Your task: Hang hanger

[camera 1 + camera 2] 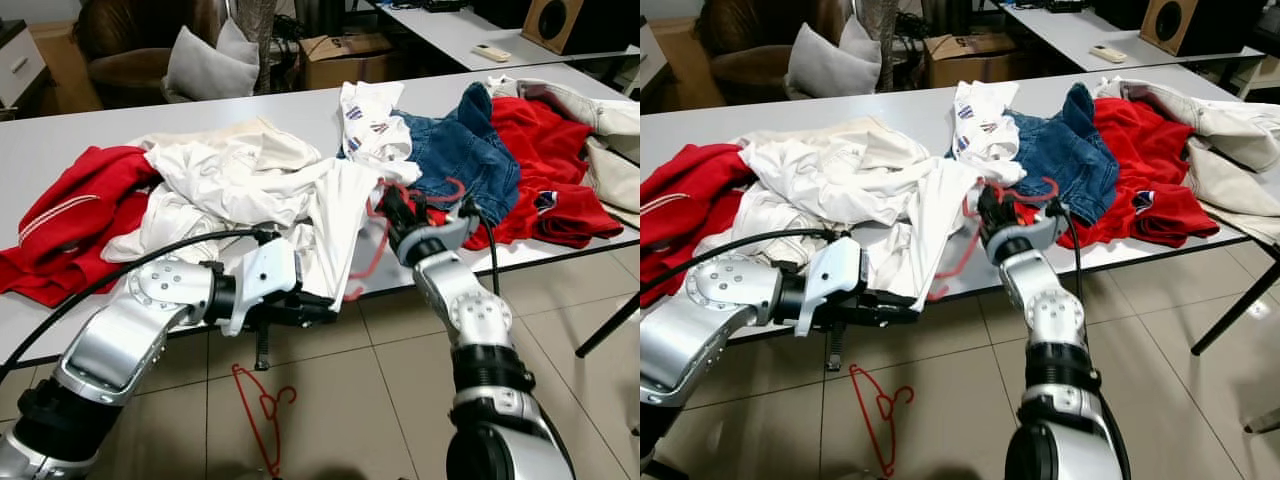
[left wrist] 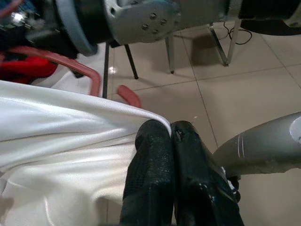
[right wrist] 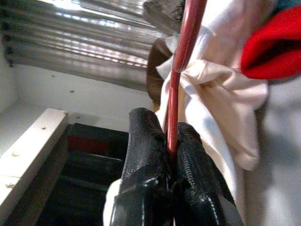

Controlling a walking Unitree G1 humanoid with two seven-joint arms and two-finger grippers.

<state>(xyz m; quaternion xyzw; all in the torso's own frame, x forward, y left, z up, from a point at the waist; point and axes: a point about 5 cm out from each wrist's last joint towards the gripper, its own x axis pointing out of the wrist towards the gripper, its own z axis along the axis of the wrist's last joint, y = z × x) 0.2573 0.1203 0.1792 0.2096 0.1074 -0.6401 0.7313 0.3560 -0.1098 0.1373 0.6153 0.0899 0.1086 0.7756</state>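
Note:
A thin red hanger (image 1: 372,245) lies partly inside a white shirt (image 1: 330,215) that droops over the front edge of the table (image 1: 90,120). My right gripper (image 1: 393,210) is shut on the hanger's wire (image 3: 186,37) beside the shirt's collar area. My left gripper (image 1: 325,308) is lower, just off the table edge, and is shut on the hanging hem of the white shirt (image 2: 61,136). Its fingertips (image 2: 155,136) pinch the cloth edge. A second red hanger (image 1: 262,405) lies on the tiled floor below my left arm.
Heaped on the table are a red garment (image 1: 70,215) at the left, cream clothes, a denim piece (image 1: 455,150), another red garment (image 1: 540,150) and a beige jacket (image 1: 600,110). Behind stand a pillow (image 1: 205,65), a cardboard box (image 1: 340,55) and a second table (image 1: 450,30).

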